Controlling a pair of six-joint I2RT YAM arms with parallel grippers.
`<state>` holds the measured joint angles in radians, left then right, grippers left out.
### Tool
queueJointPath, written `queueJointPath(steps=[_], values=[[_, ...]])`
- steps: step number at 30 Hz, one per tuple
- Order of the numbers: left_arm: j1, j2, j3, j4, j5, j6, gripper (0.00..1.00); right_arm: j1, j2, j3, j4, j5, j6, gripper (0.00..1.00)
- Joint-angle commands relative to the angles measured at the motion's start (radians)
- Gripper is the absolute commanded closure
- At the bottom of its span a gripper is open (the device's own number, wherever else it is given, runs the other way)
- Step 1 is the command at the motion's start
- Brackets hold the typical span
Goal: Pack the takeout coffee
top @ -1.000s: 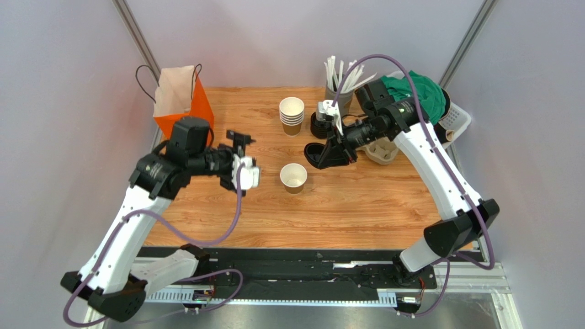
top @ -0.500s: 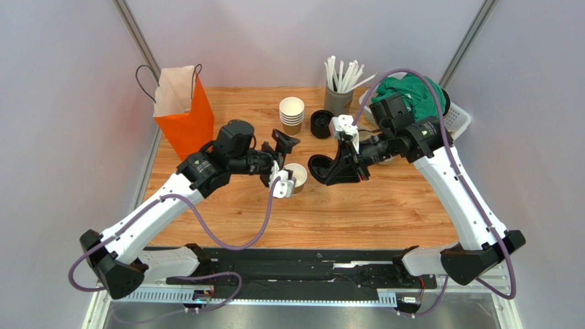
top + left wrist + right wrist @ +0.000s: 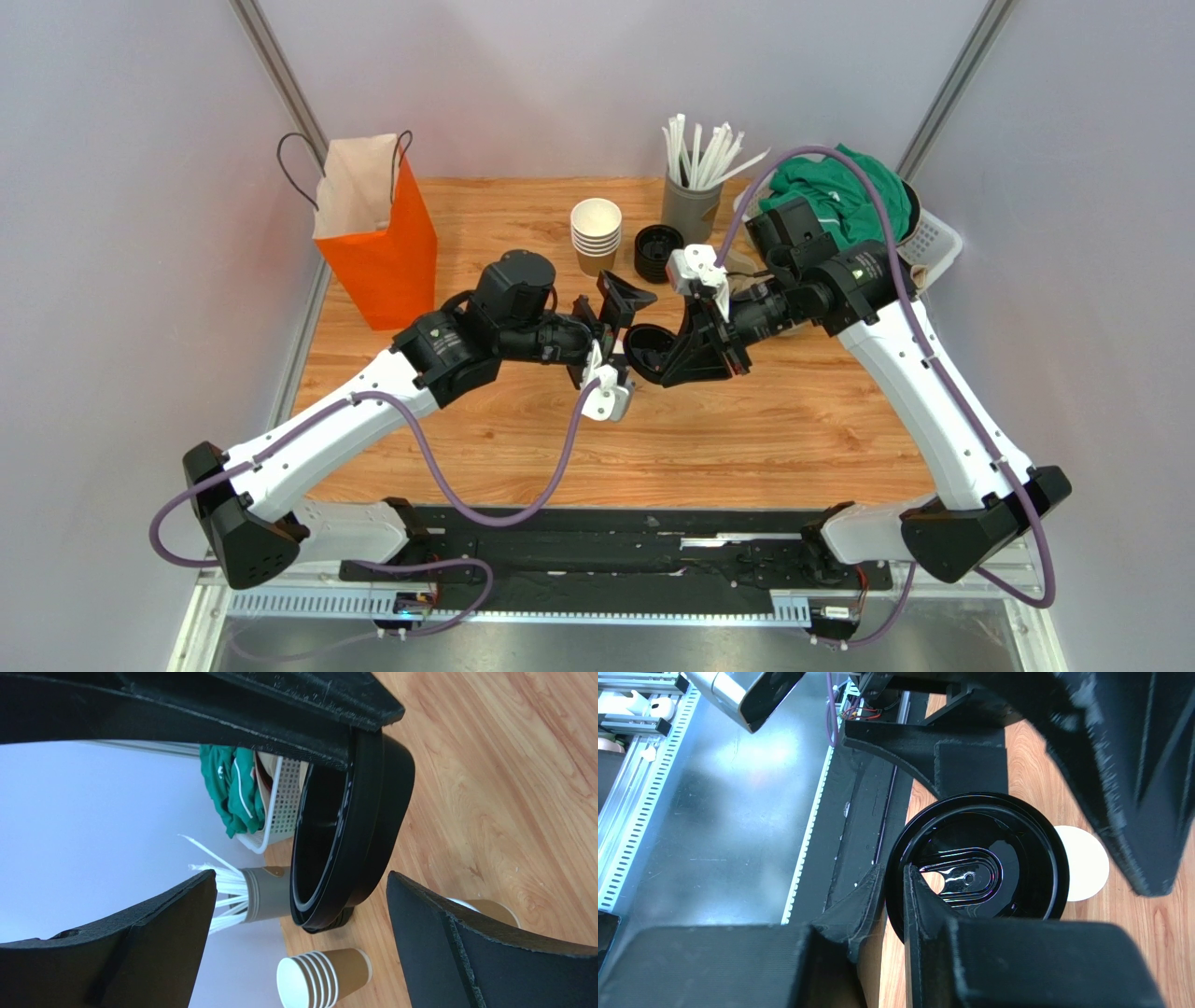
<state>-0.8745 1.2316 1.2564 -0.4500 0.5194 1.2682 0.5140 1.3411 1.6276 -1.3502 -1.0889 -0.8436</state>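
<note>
Right tool (image 3: 892, 882) is clenched on the rim of the black lid (image 3: 980, 861), one finger on each face, and the lid hangs on edge above the counter (image 3: 758, 434) with its hollow underside turned to the right wrist camera. Left tool (image 3: 617, 347) is released, fingers spread wide. From its own wrist camera the lid sits edge-on in the gap between them, and I can't tell whether either finger touches it. The paper cup (image 3: 1081, 864) stands upright on the counter with no lid on it, its cream-white mouth peeking out just past the lid's edge. From above it's hidden under the two tools. Further back, the orange bag (image 3: 382, 231) stands open at the left edge. The stack of cups (image 3: 595, 234) and the stack of lids (image 3: 654, 255) sit side by side behind the tools.
</note>
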Motion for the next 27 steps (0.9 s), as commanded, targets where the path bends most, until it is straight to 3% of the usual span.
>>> queueJointPath(steps=[1,4,9,10,11,19,24,27], values=[[-0.021,0.011,0.026,0.011,0.033,0.005,0.03,0.004,0.004,0.002,-0.161,-0.043,-0.037,0.85],[-0.037,0.014,0.020,0.010,0.016,0.003,0.21,0.003,0.010,-0.002,-0.161,-0.048,-0.037,0.85],[-0.053,0.016,0.006,0.010,-0.007,0.013,0.40,0.003,0.016,0.008,-0.161,-0.058,-0.035,0.84],[-0.057,0.016,0.002,0.010,-0.010,0.014,0.61,0.001,0.016,0.009,-0.161,-0.060,-0.034,0.85],[-0.060,0.016,0.000,0.013,-0.013,0.013,0.67,0.003,0.018,0.011,-0.162,-0.060,-0.034,0.84],[-0.075,0.014,-0.028,0.047,-0.036,0.010,0.68,0.003,0.016,0.020,-0.144,-0.026,-0.025,0.84],[-0.075,0.026,0.001,0.027,-0.076,-0.073,0.72,-0.014,-0.043,0.049,-0.005,0.125,0.133,0.61],[-0.075,0.043,0.088,-0.119,-0.114,-0.128,0.76,-0.017,-0.143,-0.003,0.175,0.326,0.196,0.50]])
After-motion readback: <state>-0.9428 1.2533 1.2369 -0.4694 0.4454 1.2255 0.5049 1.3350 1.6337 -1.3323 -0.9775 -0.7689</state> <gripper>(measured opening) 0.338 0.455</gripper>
